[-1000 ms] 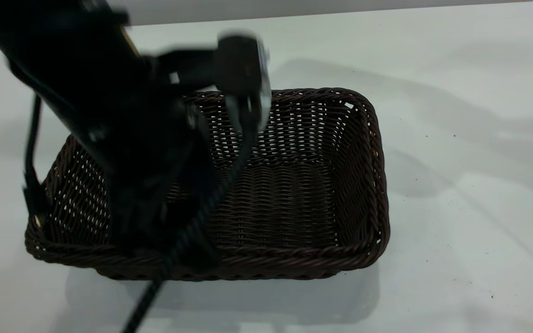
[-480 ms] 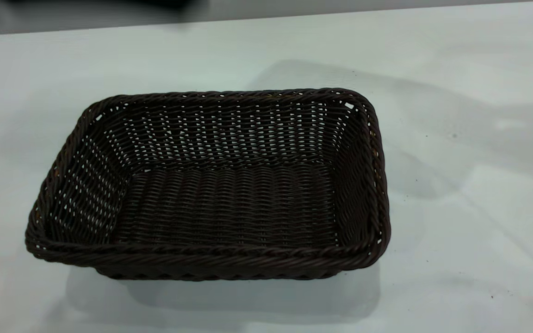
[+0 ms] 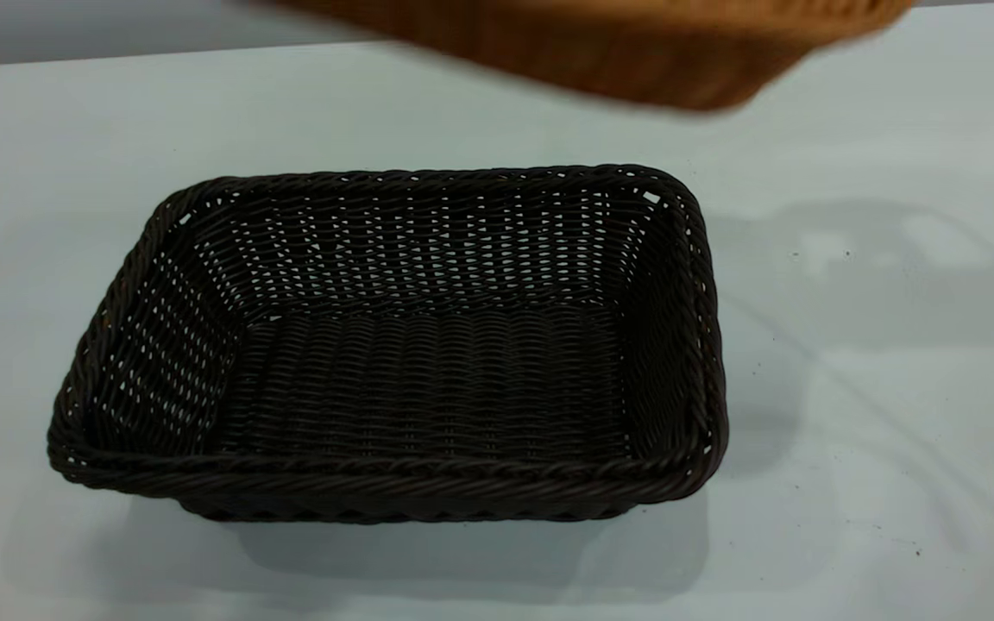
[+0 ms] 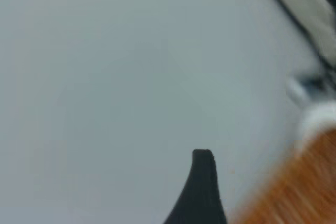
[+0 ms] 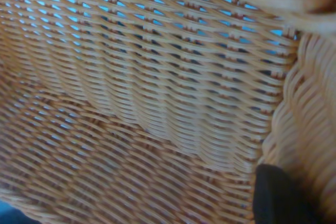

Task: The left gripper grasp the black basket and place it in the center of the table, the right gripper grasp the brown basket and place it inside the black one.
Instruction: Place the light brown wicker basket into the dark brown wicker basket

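The brown basket (image 3: 600, 52) hangs above the far rim of the black basket (image 3: 393, 345) on the bench (image 3: 877, 388), seemingly clenched by the right pincer (image 5: 278, 195), ready for nesting.

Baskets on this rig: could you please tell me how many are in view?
2. The black basket sits on the table; the brown basket is in the air beyond its far side.
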Robot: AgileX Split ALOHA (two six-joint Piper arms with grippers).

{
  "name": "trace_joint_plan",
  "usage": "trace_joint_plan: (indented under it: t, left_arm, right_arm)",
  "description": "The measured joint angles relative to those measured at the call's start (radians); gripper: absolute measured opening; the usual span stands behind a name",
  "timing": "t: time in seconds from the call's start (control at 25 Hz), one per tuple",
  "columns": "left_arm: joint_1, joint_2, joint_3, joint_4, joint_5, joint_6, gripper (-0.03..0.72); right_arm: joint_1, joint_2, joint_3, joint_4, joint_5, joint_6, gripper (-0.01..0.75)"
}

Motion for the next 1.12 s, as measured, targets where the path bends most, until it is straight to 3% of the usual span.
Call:
trace_joint_plan:
  t: [0.2, 0.4, 0.6, 1.12]
  left_arm:
    - [0.000, 0.008, 0.000, 0.000, -0.113, 0.010, 0.561]
    - [0.034, 0.007, 0.000, 0.000, -0.173, 0.027, 0.554]
    - [0.068, 0.008, 0.000, 0.000, -0.166, 0.027, 0.528]
    - [0.069, 0.008, 0.000, 0.000, -0.166, 0.027, 0.501]
  right_arm:
    - [0.110, 0.046, 0.000, -0.016, 0.002, 0.032, 0.107]
    - [0.172, 0.113, 0.000, -0.002, 0.012, 0.045, 0.107]
    - [0.182, 0.170, 0.001, -0.001, 0.010, 0.045, 0.106]
    - [0.182, 0.254, 0.002, -0.006, -0.004, 0.044, 0.106]
